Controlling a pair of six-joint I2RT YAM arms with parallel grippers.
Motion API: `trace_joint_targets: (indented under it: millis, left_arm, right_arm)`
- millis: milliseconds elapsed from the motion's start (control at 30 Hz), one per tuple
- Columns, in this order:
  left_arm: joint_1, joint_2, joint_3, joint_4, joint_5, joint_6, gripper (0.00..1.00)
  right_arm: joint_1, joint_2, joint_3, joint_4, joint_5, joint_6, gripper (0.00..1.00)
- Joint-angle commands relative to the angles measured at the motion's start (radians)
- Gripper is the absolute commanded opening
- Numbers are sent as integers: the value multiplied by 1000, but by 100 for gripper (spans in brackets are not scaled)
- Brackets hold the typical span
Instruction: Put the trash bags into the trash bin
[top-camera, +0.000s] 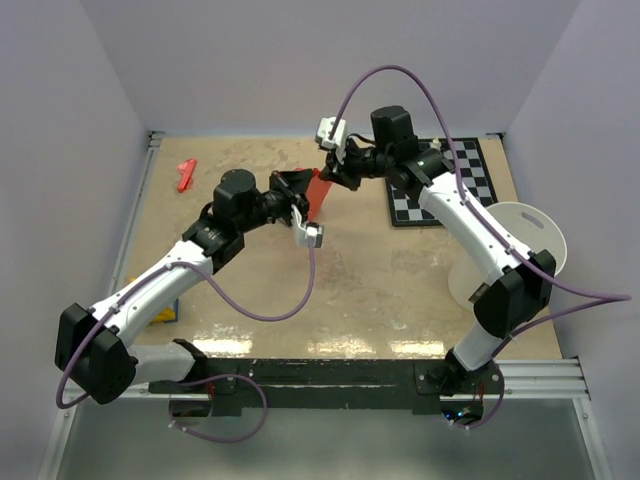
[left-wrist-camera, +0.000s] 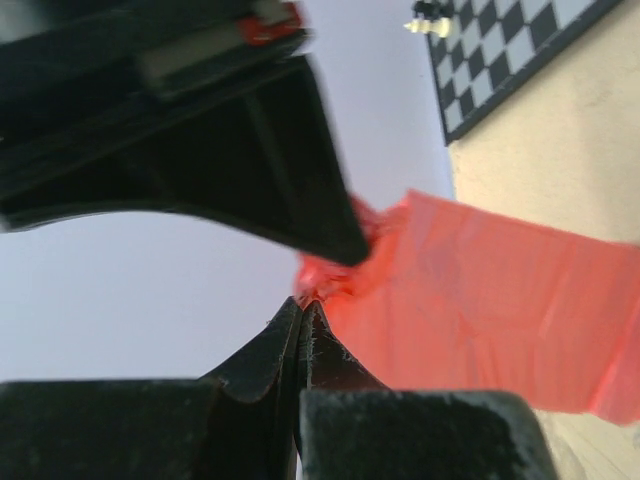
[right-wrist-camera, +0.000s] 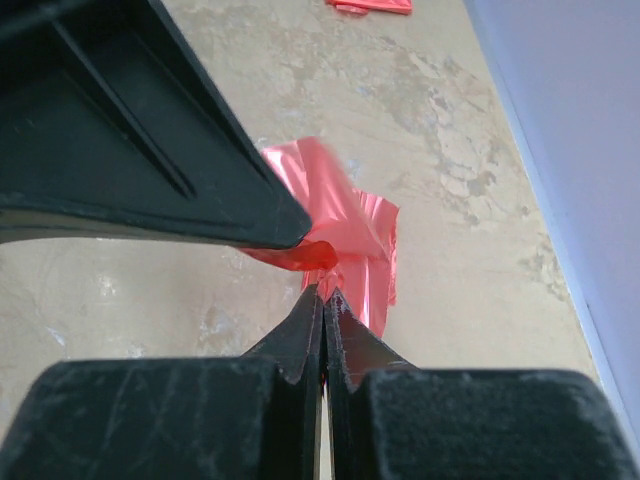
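The left gripper (left-wrist-camera: 303, 312) has its jaws pressed together, with a bunched corner of the trash bag (left-wrist-camera: 470, 310) pinched at the very tips. The right gripper (right-wrist-camera: 323, 296) is likewise closed tight, its tips nipping a crumpled edge of the same bag. The two grippers meet almost nose to nose. In each wrist view, the other's black finger fills the upper left, just beside the pinch.

The bag is thin, translucent red-pink film. It is creased and glossy where it is gathered at the tips and flatter where it spreads away. Seen from above, it shows as a small red sheet (top-camera: 318, 192) stretched between the left gripper (top-camera: 298, 192) and the right gripper (top-camera: 332, 172). It lies over the far middle of the tan, mottled table (top-camera: 380, 285), though that view does not show whether its lower edge touches the surface.

Just right of the bag lies a black-and-white checkerboard (top-camera: 440, 185). The trash bin (top-camera: 512, 228), a white round bucket, sits at the right edge of the table. It is partly behind the right arm, standing upright, and well apart from the bag. A small solid red piece (top-camera: 186, 173) lies at the far left.
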Motion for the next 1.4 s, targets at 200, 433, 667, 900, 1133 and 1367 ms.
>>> trace_joint_targets:
  millis: [200, 433, 667, 900, 1133, 1367]
  left_arm:
    - [-6, 51, 40, 50, -45, -9, 0]
    - [-35, -32, -15, 174, 37, 33, 0]
    - [-33, 60, 29, 194, -79, 45, 0]
    - [-44, 0, -12, 75, -29, 67, 0]
    - [-45, 35, 60, 96, -43, 93, 0]
    - [-42, 118, 114, -22, -129, 105, 0]
  right_arm:
    - [15, -80, 31, 81, -91, 47, 0]
    - [17, -22, -32, 67, 44, -32, 0]
    - [35, -106, -32, 25, -120, -22, 0]
    - [-3, -57, -70, 148, 127, 38, 0]
    - [32, -103, -64, 20, -14, -44, 0]
    - [32, -144, -44, 122, 33, -3, 0]
